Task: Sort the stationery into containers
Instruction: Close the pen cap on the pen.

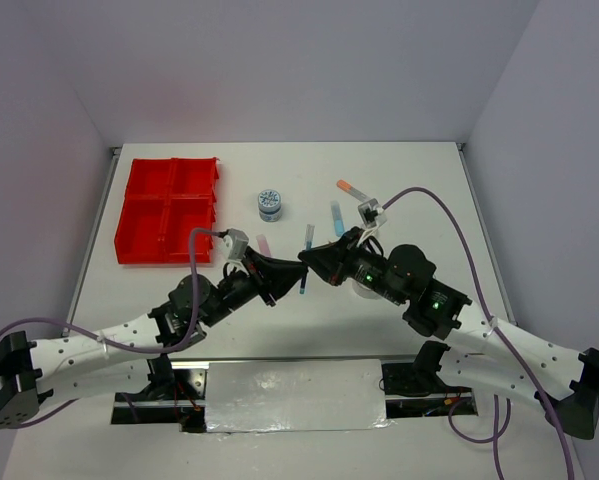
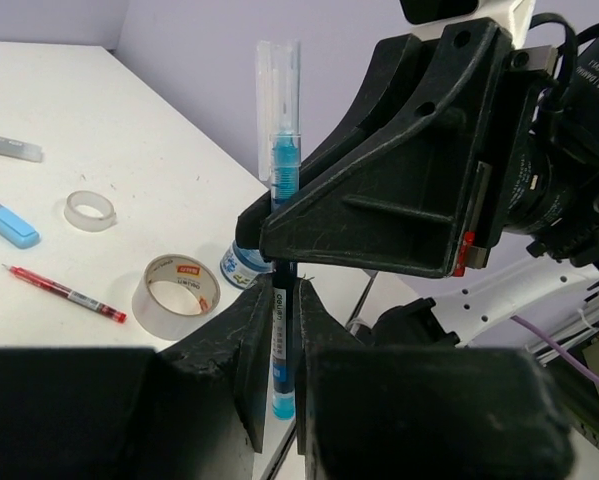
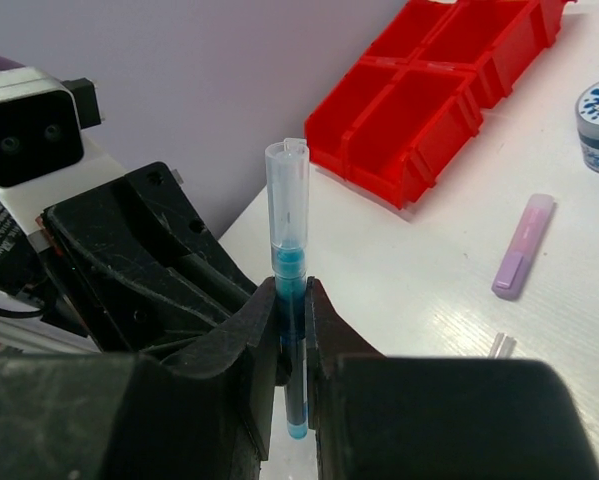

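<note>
A thin blue pen (image 1: 306, 258) with a clear cap is held above the table's middle between both grippers. My left gripper (image 1: 282, 275) is shut on its lower barrel; in the left wrist view the pen (image 2: 279, 330) stands upright between the fingers (image 2: 247, 340). My right gripper (image 1: 314, 262) is shut on the same pen (image 3: 291, 300), just below the cap. The red four-compartment tray (image 1: 169, 208) sits far left and also shows in the right wrist view (image 3: 439, 90).
On the table lie a blue-lidded tub (image 1: 270, 204), a purple marker (image 1: 264, 243), a light-blue marker (image 1: 337, 218) and an orange-capped marker (image 1: 352, 188). The left wrist view shows two tape rolls (image 2: 176, 295) (image 2: 89, 210), a red pen (image 2: 64, 293) and another tub (image 2: 241, 265).
</note>
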